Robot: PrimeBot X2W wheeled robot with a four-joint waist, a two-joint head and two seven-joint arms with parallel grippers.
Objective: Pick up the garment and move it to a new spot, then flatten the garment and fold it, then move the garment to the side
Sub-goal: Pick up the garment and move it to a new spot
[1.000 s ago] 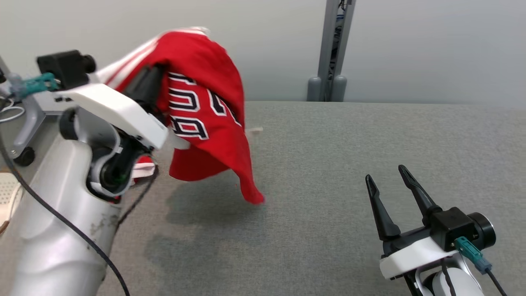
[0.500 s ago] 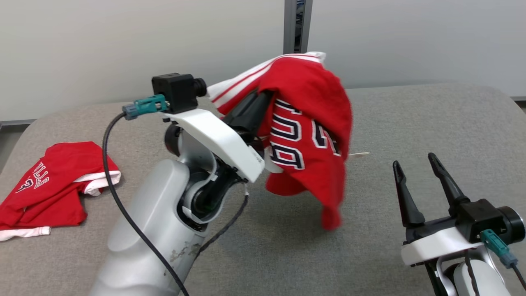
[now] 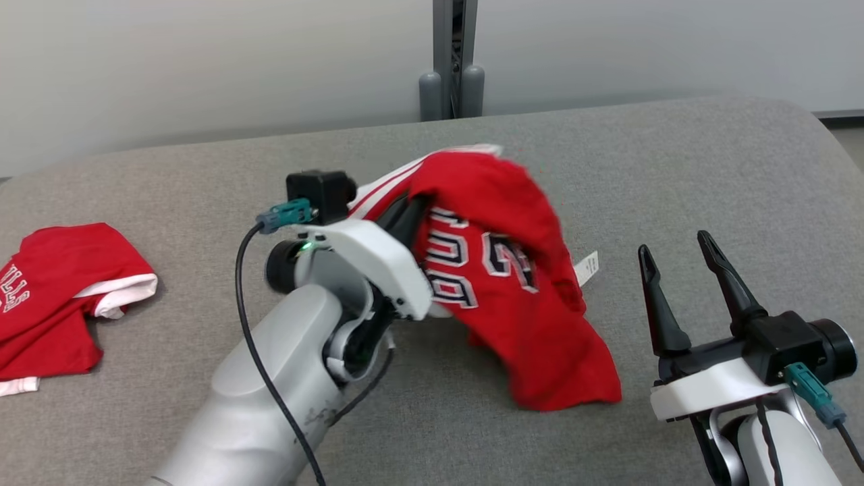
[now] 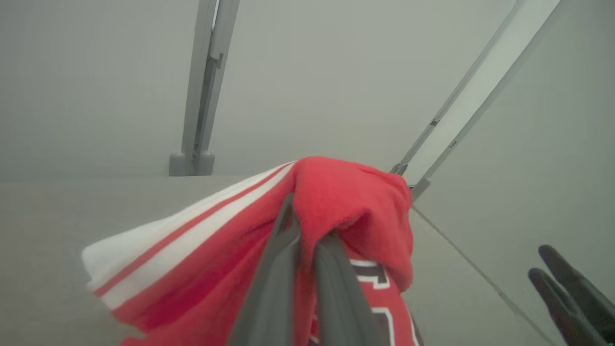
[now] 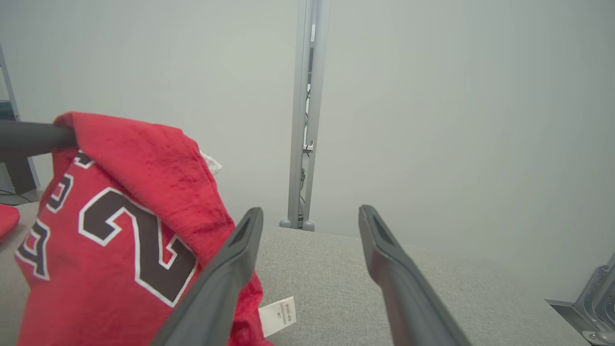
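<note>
The garment (image 3: 520, 297) is a red jersey with dark white-edged lettering and a white-striped trim. It drapes over my left gripper (image 3: 413, 209), which is shut on a fold near its top, above the middle of the grey table (image 3: 675, 169). Its lower end lies on the table surface. In the left wrist view the two fingers (image 4: 278, 269) press together under the red cloth (image 4: 350, 192). My right gripper (image 3: 671, 244) stands open and holds nothing, just right of the garment; in its own view the jersey (image 5: 120, 216) hangs left of its spread fingers (image 5: 384, 254).
A second red garment (image 3: 61, 297) lies crumpled at the table's left edge. A grey post (image 3: 451, 61) stands behind the table against a pale wall. A white tag (image 3: 587, 266) sticks out of the held jersey.
The head view has swung right and down. My left gripper has come lower with the garment, whose hanging end now lies on the table, nearer the right gripper. The right gripper stays open.
</note>
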